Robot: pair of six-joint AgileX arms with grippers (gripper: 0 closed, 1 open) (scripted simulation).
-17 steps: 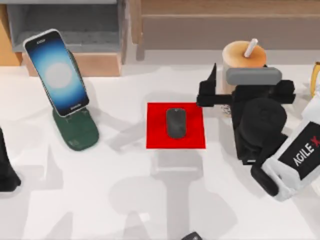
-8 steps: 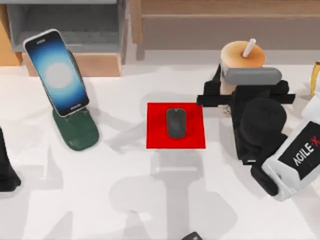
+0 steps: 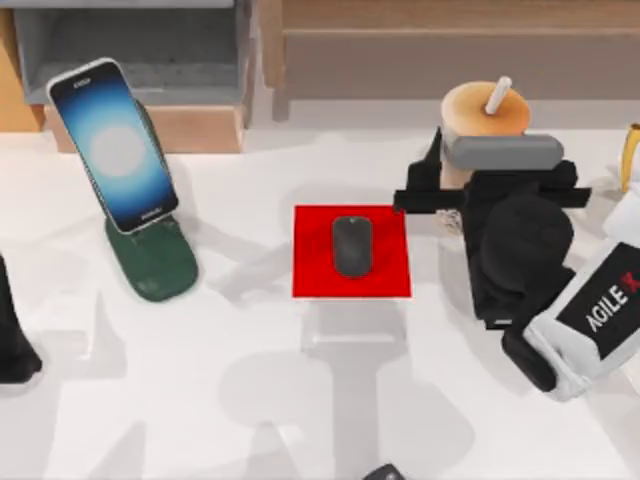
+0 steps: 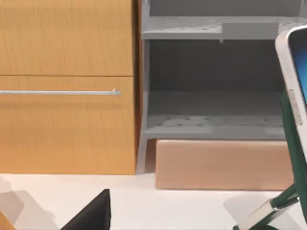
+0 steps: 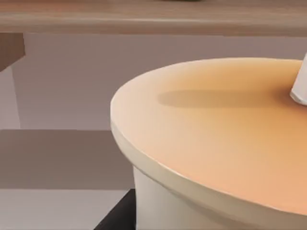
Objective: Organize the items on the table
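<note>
So the right claw (image 3: 447, 178) is parked right at the bubble-tea cup (image 3: 486, 112), which stands near the far edge of the worktop (image 3: 250, 400) on the right side. One dark finger sits against the cup's left flank, and the right wrist view has the lid filling the shot from very close. Honestly I can't tell whether the fingers are clamped on the cup or just set around it, since the wrist body hides the other side. My guess on handling: tall and top-heavy, with a smooth, probably slippery wall that would give under a hard squeeze, so grab it low to mid on the body, never by the lid or the straw (image 3: 500, 97), and keep it upright. The mouse (image 3: 352, 245) sits on the red mat (image 3: 315, 275) in the middle; it looks light and hard with rounded sides, so pinch it across the narrow width. The phone (image 3: 112, 143) leans on the green stand (image 3: 155, 265) at the left, glassy and easy to knock over. The left arm (image 3: 12, 335) idles at the left edge.
</note>
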